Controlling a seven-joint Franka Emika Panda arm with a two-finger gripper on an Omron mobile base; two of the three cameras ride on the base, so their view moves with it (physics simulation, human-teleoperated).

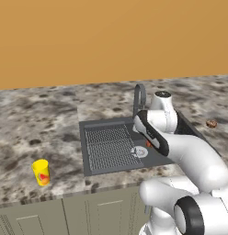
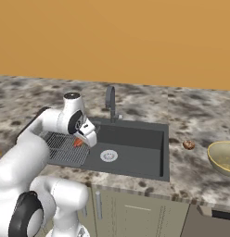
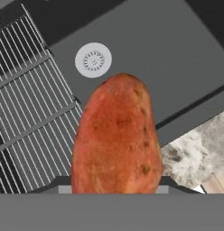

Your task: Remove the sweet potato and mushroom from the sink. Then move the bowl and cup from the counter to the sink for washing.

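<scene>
My gripper (image 2: 82, 140) is shut on the sweet potato (image 3: 116, 140), an orange-red tuber held above the dark grey sink (image 2: 135, 141), over its ribbed drainer grid (image 1: 106, 147) and close to the round silver drain (image 3: 93, 60). Little of the sweet potato (image 1: 148, 143) peeks out beside the hand in the left base view. The mushroom (image 2: 188, 145), a small brown lump, lies on the counter right of the sink. The tan-gold bowl (image 2: 223, 157) sits at the far right of the counter. The yellow cup (image 1: 41, 172) stands upright on the counter left of the sink.
The grey arched faucet (image 1: 139, 97) rises behind the basin, close to my arm. Speckled stone counter (image 1: 37, 124) surrounds the sink, with an orange wall (image 1: 111, 36) behind. Cabinet doors (image 2: 135, 213) run below the front edge.
</scene>
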